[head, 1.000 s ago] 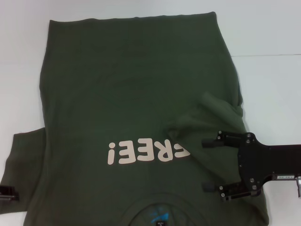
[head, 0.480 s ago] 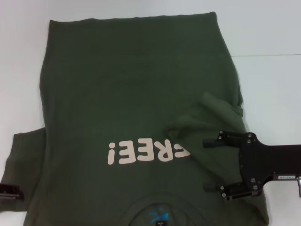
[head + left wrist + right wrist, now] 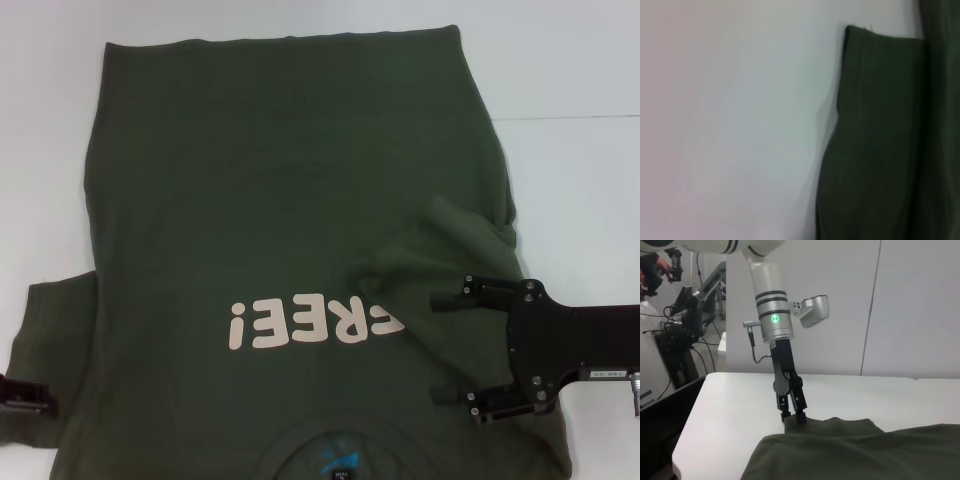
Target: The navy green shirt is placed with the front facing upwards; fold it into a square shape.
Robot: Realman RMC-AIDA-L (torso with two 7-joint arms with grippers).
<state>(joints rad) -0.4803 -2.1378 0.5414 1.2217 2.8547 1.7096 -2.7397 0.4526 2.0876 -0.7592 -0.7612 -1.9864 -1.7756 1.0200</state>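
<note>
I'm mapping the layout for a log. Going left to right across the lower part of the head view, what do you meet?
Left gripper at the sleeve edge → "FREE!" lettering on the navy green shirt → right gripper, open over the folded-in sleeve.

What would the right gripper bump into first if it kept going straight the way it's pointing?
Probably the navy green shirt itself: the open right gripper points across its chest toward the "FREE!" lettering. Height above the cloth is unclear.

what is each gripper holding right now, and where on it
The left gripper pinches the dark olive-green cotton T-shirt at its left sleeve edge. The right gripper holds nothing, jaws open over the folded-in right sleeve.
</note>
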